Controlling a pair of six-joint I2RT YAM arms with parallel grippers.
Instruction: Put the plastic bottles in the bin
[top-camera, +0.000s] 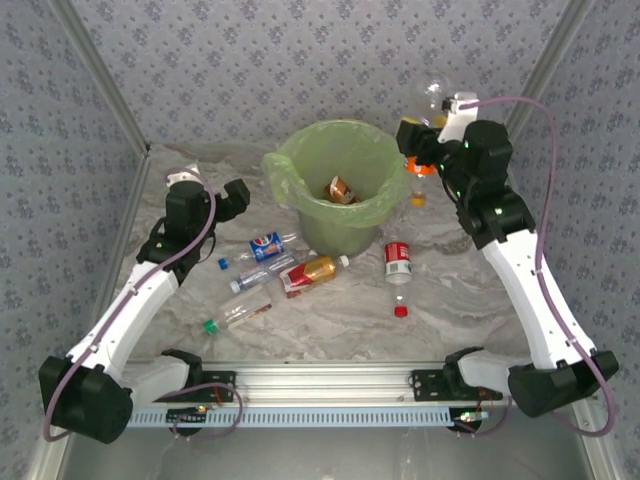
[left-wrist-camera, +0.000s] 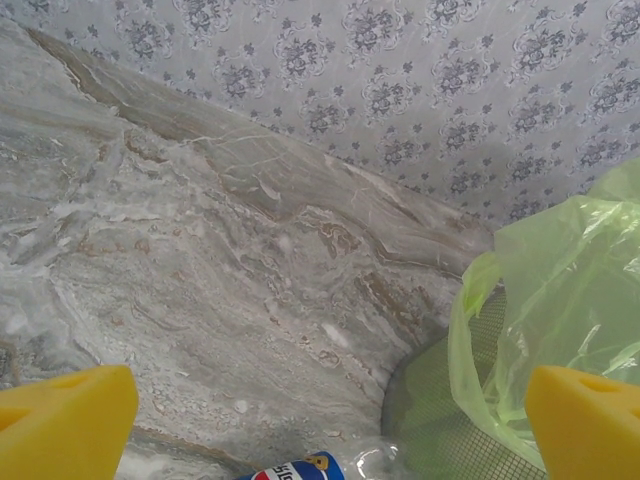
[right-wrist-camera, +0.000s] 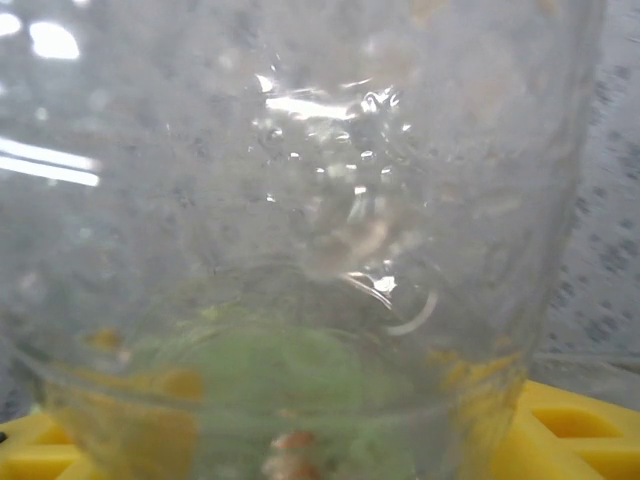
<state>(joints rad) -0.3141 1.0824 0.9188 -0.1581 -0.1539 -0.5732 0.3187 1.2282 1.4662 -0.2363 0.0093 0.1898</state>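
1. While the top camera is looking down on the table (top-camera: 470, 300), the right claw (top-camera: 428, 120) is hanging just beyond the far right side of the bin (top-camera: 290, 165). It is clenching a clear bottle (top-camera: 436, 94) that is sticking up past it. The left claw (top-camera: 238, 198) is hovering left of the bin, above the table. A brown-labelled bottle (top-camera: 342, 189) is lying inside the bin. In front of the bin, a blue-labelled bottle (top-camera: 266, 245), an amber bottle (top-camera: 315, 269) and a green-capped bottle (top-camera: 238, 312) are lying close together. A red-labelled bottle (top-camera: 398, 260) is lying to the front right, with a red cap (top-camera: 400, 311) on its neck.

2. Seen from the left wrist, the yellow fingers (left-wrist-camera: 60, 420) are standing wide apart at the bottom corners, released and gripping nothing. Bare table is showing between them. The bin's green bag is bulging in on the right, and the blue-labelled bottle is peeking in at the bottom edge, just beside the bin.

3. Seen from the right wrist, the clear bottle is sitting right against the lens, blurred. The yellow pads (right-wrist-camera: 570, 430) are pressing in on it from both lower corners. Something green is showing through the plastic.
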